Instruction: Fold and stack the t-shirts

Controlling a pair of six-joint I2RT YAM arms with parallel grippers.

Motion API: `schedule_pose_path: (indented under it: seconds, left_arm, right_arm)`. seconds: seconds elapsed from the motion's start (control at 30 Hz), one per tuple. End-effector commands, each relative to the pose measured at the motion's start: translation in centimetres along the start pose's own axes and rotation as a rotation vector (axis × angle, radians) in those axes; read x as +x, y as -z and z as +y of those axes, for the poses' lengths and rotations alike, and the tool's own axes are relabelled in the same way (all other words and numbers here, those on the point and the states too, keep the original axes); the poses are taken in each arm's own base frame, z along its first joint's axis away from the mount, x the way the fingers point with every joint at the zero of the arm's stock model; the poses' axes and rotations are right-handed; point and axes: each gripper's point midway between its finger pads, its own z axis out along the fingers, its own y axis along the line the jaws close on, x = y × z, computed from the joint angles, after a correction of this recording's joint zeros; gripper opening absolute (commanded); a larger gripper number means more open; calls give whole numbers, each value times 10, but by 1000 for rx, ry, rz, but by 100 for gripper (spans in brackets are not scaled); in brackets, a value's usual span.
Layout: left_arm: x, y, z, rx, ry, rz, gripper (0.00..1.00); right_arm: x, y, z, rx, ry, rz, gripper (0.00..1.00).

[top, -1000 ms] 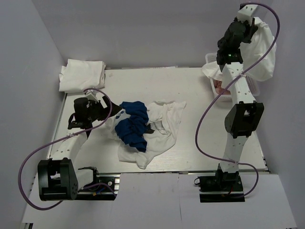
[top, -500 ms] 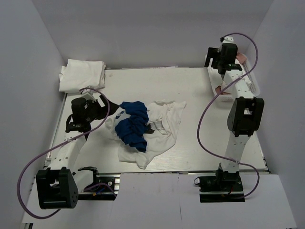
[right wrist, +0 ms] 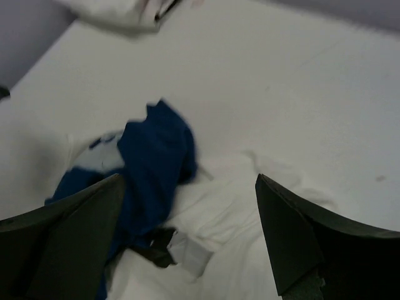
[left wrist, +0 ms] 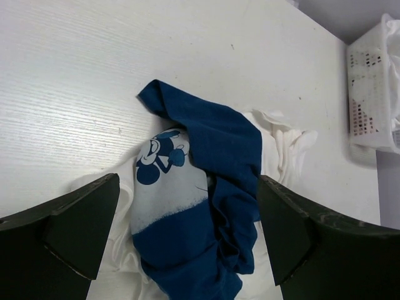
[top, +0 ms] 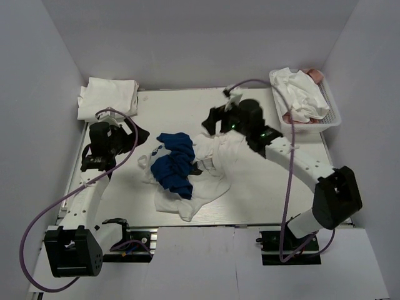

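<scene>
Top external: left end effector (top: pixel 137 134), right end effector (top: pixel 215 119) released; blue garment (top: pixel 175 164) over t-shirt (top: pixel 217 157); basket (top: pixel 332 116) apart.

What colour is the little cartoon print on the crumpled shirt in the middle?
Dark blue print on pale cloth; clearest from the left wrist.

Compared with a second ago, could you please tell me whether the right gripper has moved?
Yes. The right gripper has swung left, from above the white basket at the far right corner to the crumpled t-shirts mid-table; it is open.
</scene>
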Motion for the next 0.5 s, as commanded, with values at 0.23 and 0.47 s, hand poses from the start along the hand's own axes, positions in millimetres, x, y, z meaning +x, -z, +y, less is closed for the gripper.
schedule_pose_path:
  seconds: [0.23, 0.47]
  left_arm:
    - [13, 8, 14, -46, 48, -22, 100]
    - [9, 12, 34, -172, 94, -54, 100]
  right_arm:
    - [182, -68, 116, -173, 46, 426, 90]
    - [152, -73, 125, -129, 69, 298, 2]
